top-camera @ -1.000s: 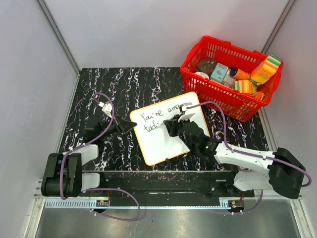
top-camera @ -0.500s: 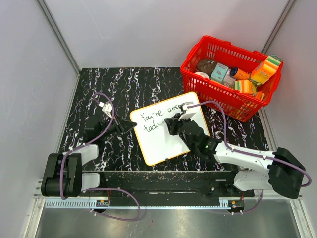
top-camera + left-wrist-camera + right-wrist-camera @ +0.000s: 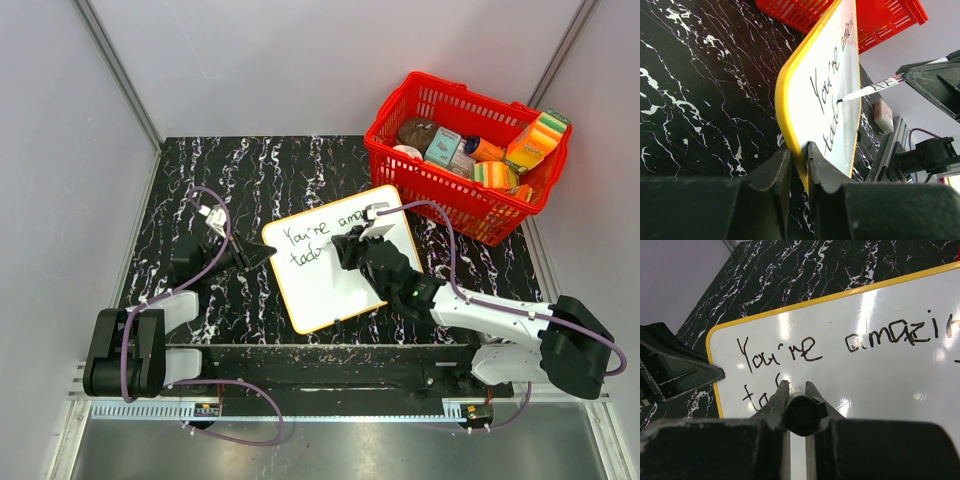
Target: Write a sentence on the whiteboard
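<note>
Working mid-sentence on whiteboard (image 3: 330,285) at frame ctr: clamping its left rim w/ L gripper (image 3: 799,150), pinching marker (image 3: 870,90) in R gripper (image 3: 350,250), showing "You're amazin…" up top, only starting 2nd line "tod…".

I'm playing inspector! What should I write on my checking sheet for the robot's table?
Surface: black table with white veins.
Job's things: whiteboard with a yellow rim and two lines of handwriting begun; marker with its tip at the writing.
Clutter: red basket full of small items, in the far right corner.
Grippers: left gripper shut on the whiteboard's edge; right gripper shut on the marker.
Cables: purple cables looping over both arms.
Surroundings: plain grey walls.
</note>
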